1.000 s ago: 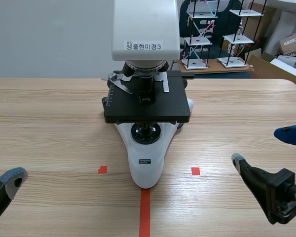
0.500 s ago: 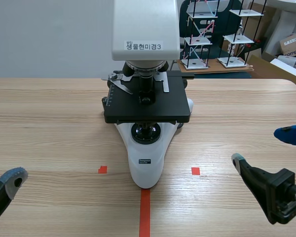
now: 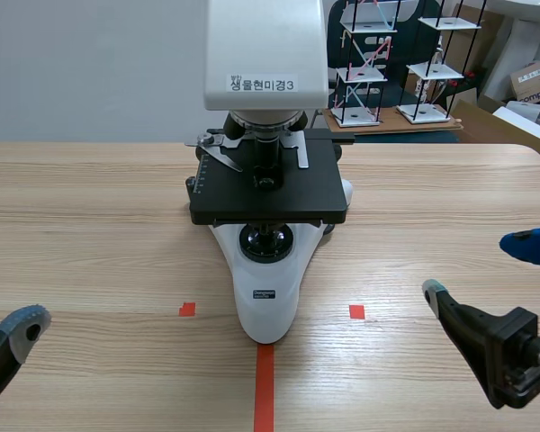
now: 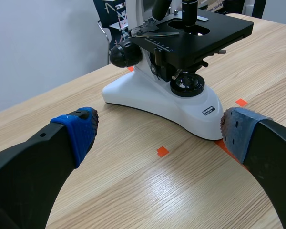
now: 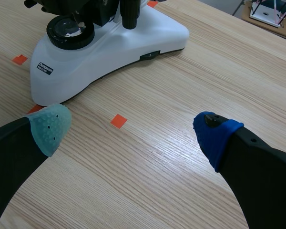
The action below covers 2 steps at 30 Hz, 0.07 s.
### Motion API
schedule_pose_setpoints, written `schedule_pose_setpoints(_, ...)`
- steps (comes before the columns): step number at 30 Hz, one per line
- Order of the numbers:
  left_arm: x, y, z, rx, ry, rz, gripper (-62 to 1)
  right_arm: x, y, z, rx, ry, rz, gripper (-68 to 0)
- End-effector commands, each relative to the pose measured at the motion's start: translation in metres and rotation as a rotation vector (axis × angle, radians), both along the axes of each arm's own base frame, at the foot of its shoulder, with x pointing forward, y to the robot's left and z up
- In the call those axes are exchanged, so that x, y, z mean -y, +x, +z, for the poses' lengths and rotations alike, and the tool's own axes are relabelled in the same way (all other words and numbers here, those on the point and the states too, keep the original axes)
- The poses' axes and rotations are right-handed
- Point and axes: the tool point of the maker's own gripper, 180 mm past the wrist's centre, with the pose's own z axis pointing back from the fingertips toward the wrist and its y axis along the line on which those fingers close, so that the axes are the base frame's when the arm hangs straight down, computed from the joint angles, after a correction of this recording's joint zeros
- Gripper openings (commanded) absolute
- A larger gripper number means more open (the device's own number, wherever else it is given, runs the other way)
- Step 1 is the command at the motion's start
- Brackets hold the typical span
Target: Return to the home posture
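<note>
A white microscope with a black stage stands in the middle of the wooden table. It also shows ahead of the fingers in the left wrist view and the right wrist view. My left gripper is low at the near left, open, nothing between its fingers; only one finger's pad shows in the scene view. My right gripper is at the near right, open and empty, with bare table between its pads.
Orange-red tape marks lie in front of the microscope's foot: two small squares and a strip. White model racks and cardboard boxes stand beyond the table's far edge.
</note>
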Motion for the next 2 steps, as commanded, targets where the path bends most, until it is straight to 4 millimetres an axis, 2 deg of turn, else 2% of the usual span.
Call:
schedule_pose_setpoints(1,0.004,0.0016,0.0107,0.033,-0.024,-0.011,-6.7,0.0012,0.0054,0.0098,0.036,0.004,0.002,-11.3)
schedule_pose_setpoints(2,0.004,0.0016,0.0107,0.033,-0.024,-0.011,-6.7,0.0012,0.0054,0.0098,0.036,0.004,0.002,-11.3)
